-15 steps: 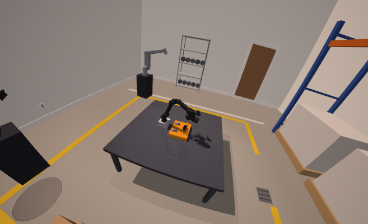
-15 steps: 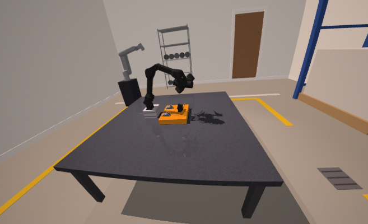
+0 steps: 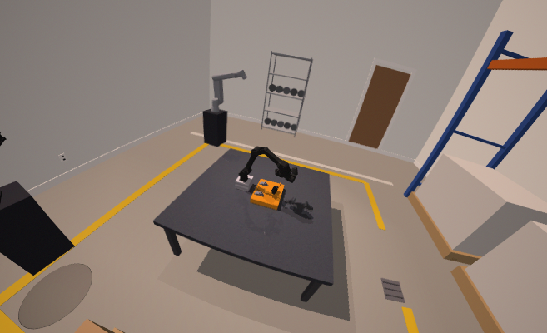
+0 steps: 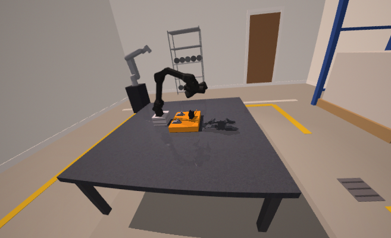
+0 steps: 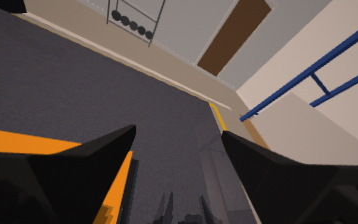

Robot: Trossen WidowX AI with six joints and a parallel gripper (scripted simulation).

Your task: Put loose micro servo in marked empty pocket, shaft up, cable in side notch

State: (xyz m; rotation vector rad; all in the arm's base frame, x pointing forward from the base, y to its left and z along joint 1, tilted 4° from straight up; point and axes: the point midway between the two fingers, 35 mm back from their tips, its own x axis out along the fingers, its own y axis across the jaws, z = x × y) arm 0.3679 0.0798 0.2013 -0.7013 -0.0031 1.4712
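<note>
The orange deck (image 3: 265, 203) (image 4: 184, 130) (image 5: 27, 142) lies on the dark table. A small black part (image 3: 275, 190) (image 4: 191, 114), which looks like the micro servo, stands on the deck's right part, with a thin orange cable-like line rising beside it. Whether it sits fully down, and which way its shaft points, is too small to tell. The marked pocket and side notch cannot be made out. My gripper (image 3: 295, 174) (image 4: 197, 90) (image 5: 180, 131) is open and empty, raised above and beyond the deck's right side, apart from the black part.
Two small grey parts (image 3: 259, 193) (image 4: 177, 121) are on the deck's left part. The arm's white base block (image 3: 243, 186) (image 4: 160, 121) stands just left of the deck. The table (image 3: 227, 225) (image 4: 168, 166) extends in front of the deck.
</note>
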